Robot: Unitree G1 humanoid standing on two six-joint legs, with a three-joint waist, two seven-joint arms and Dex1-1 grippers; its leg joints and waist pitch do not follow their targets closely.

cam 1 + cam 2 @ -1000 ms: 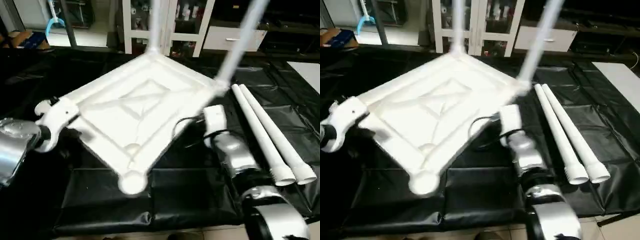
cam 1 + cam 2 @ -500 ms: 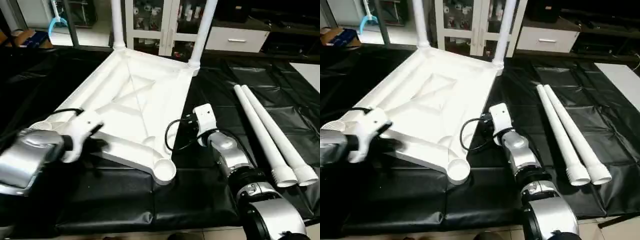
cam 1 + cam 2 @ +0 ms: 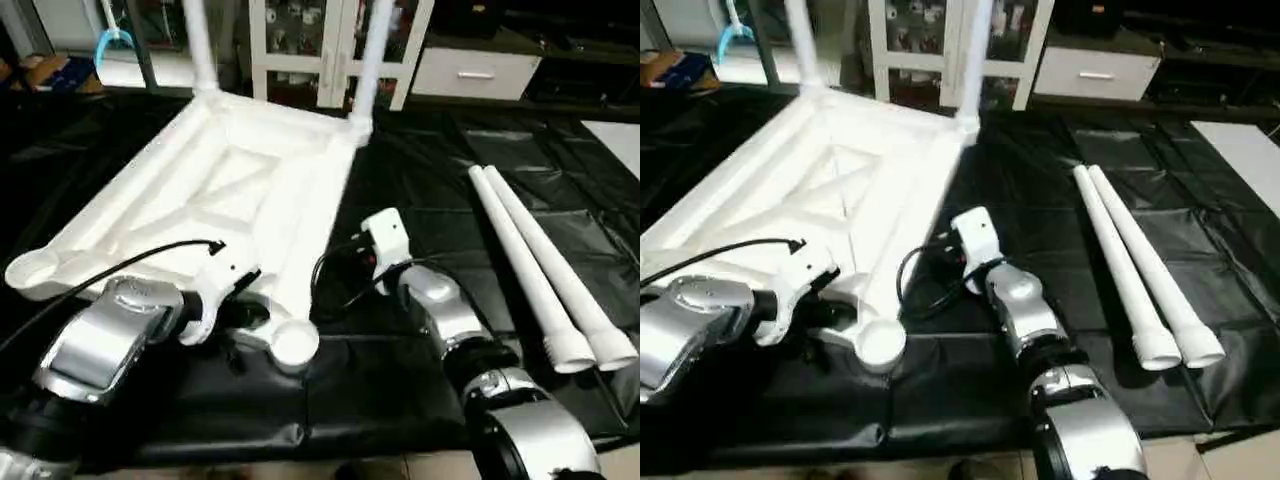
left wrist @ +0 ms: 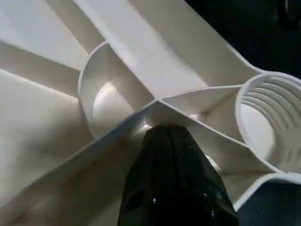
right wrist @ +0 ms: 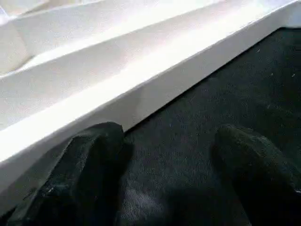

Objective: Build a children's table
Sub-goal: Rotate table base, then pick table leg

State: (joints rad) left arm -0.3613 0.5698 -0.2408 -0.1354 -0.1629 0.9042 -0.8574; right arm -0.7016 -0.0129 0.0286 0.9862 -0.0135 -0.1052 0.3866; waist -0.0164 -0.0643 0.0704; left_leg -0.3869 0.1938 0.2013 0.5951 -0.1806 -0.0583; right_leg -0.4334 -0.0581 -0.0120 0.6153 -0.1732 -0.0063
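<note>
Left eye view, near the bottom: two silver arms reach in over the black cover (image 3: pixel 400 390). The left gripper (image 4: pixel 176 155), low and left of the middle, has its black fingers pressed together. They push against a rib of the tabletop (image 3: pixel 240 190), right beside the round empty corner socket (image 3: pixel 293 343). No part is held between them. The right gripper (image 5: pixel 164 165), low in the middle of the frame, has its two fingers (image 5: pixel 89 160) spread wide apart. They hang over the black cover just beside the tabletop's long right edge, and nothing sits between them.

The white tabletop lies upside down across the left and middle of the frame, with its crossed ribs facing up. A second empty socket (image 3: pixel 30 270) sits at the far left edge.

On the right side, two loose legs (image 3: pixel 545 265) lie side by side, touching, well apart from the tabletop.

Farther back, at the top of the frame, two fitted legs (image 3: pixel 200 45) stand up from the tabletop's far corners.
</note>
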